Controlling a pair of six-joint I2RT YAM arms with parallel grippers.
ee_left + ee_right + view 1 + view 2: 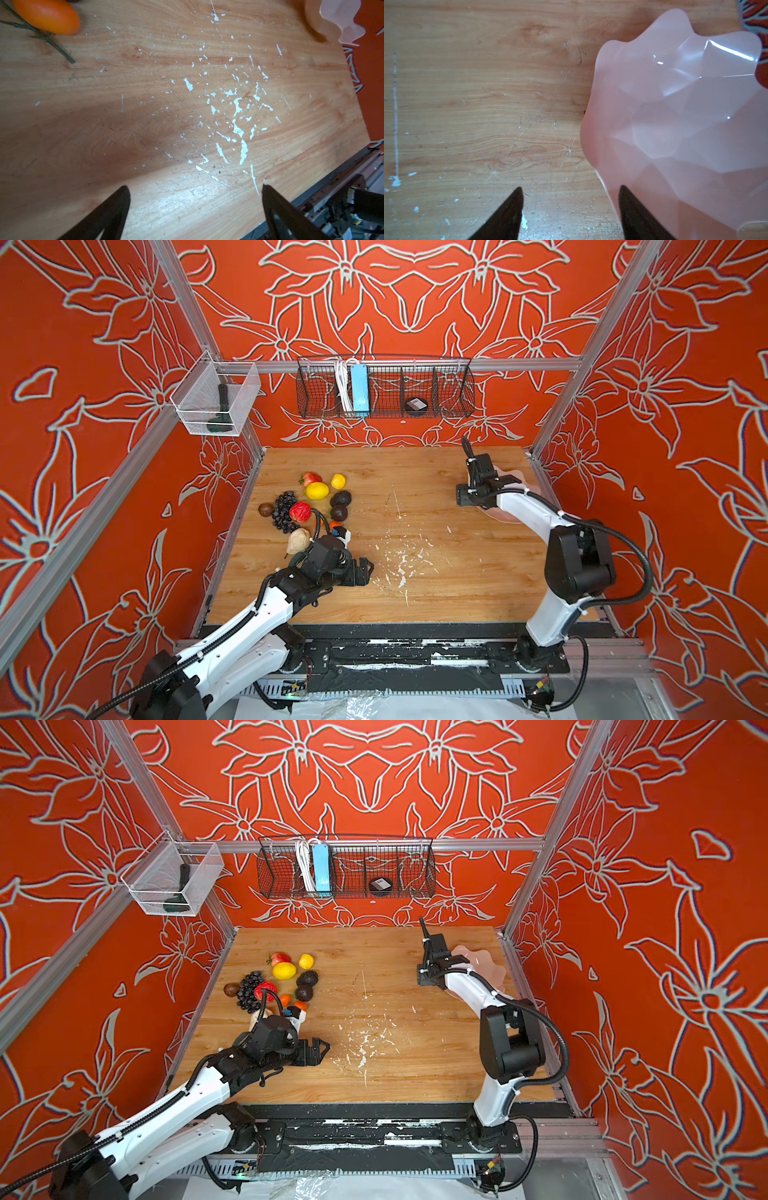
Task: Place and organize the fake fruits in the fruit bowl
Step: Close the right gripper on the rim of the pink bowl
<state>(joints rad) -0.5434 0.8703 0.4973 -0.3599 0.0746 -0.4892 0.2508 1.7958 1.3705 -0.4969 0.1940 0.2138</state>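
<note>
- Right wrist view showed the right gripper (570, 187) aimed down at the table (477, 104). Its two dark fingers (506, 216) stood apart, one over bare wood and the other overlapping the edge of the fruit bowl (643, 93). The pink wavy rim ran between them, and whether either touched it could not be told.
- In both top views the right arm (528, 510) rose from the near right with its elbow high. The forearm reached to the far right, and the wrist bent down over the bowl's edge nearest the table's middle.
- The left arm (266, 610) lay low across the near left. The left gripper (195, 185) pointed toward the table's middle, its fingers (108, 214) spread wide with only wood between them.
- Counted in a top view:
  - two yellow lemons (316, 490)
  - two red fruits (300, 512)
  - two dark avocados (340, 498)
  - one grape bunch (283, 510)
  - one brown fruit (266, 509)
  - one pale pear (298, 541)
  - two small oranges (285, 999)
- All eleven lay clustered on the table's left, well apart from the bowl at the far right and from the right gripper's fingers. The pear and oranges sat just beside the left wrist.
</note>
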